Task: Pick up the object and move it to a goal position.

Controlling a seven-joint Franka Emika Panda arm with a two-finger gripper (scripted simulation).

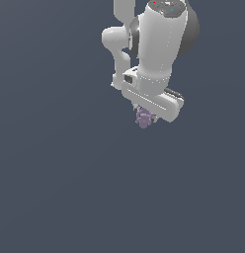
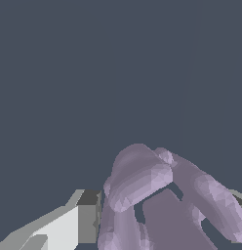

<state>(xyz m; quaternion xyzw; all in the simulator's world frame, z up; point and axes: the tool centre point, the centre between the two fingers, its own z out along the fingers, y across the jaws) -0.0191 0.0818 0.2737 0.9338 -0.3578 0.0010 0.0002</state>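
The object is a small pale-purple lumpy, ribbed blob. In the exterior view it pokes out just below the white hand of my arm, in the upper middle of the picture. My gripper is shut on the object; its fingers are mostly hidden by the hand's wide body. In the wrist view the object fills the near field as fat ribbed segments. One grey-white finger presses against its side, and an edge of the other finger shows on the far side.
The white arm reaches down from the top of the exterior view. Behind everything is a plain dark blue-grey surface. No goal marker shows in either view.
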